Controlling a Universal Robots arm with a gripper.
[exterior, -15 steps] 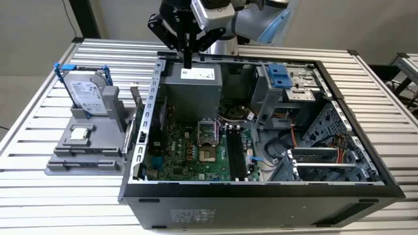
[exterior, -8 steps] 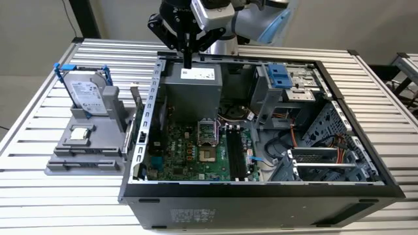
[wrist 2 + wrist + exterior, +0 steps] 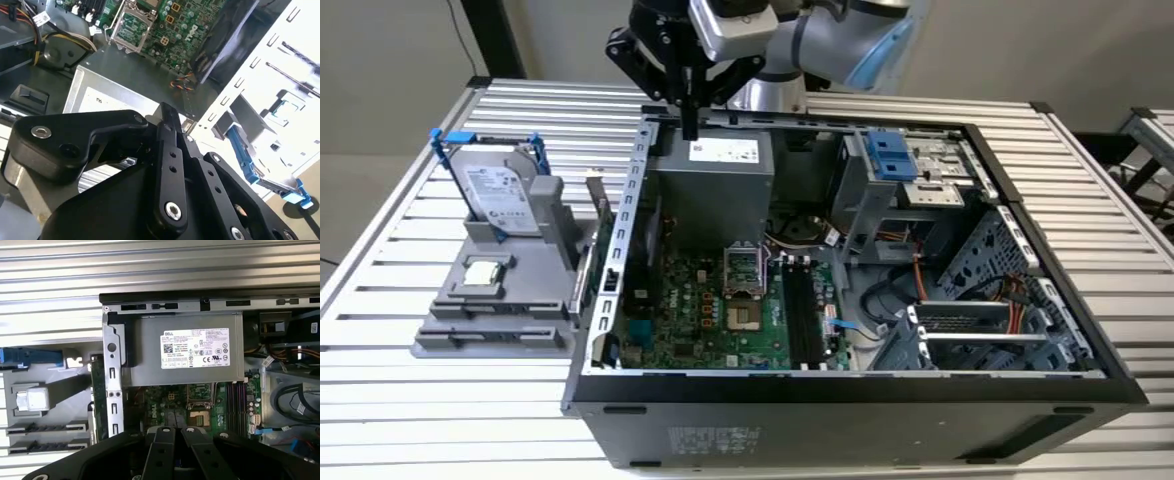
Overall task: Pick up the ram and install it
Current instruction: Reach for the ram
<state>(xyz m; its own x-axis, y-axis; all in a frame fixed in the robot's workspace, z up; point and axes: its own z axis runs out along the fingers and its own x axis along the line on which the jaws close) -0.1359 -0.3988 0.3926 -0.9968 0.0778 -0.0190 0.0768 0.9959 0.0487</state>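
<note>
Presently the gripper [image 3: 690, 128] hangs over the rear corner of the open computer case [image 3: 636, 205], just above the power supply [image 3: 714, 190]; in both wrist views its fingers [image 3: 162, 450] look drawn together, nothing seen between them.

The ram [image 3: 603, 288], as best I can tell, is the dark greenish strip on edge outside the case wall, between that wall and the grey holder [image 3: 494, 335]; the first wrist view shows the same green strip [image 3: 98, 390] hard by the wall. Hard drive [image 3: 500, 190] stands upright on the holder, well apart from the gripper.

Step in hand, by my judgement: the pick-up, at the approach stage; ram not yet grasped and nothing installed. The dark memory slots [image 3: 798, 315] on the motherboard [image 3: 707, 320] look vacant, though I cannot be sure.

A grasp would call for the fingers parted and squared to the thin board; the case wall sits very close on one side, so room is tight and a skewed descent risks fouling the sheet metal.
</note>
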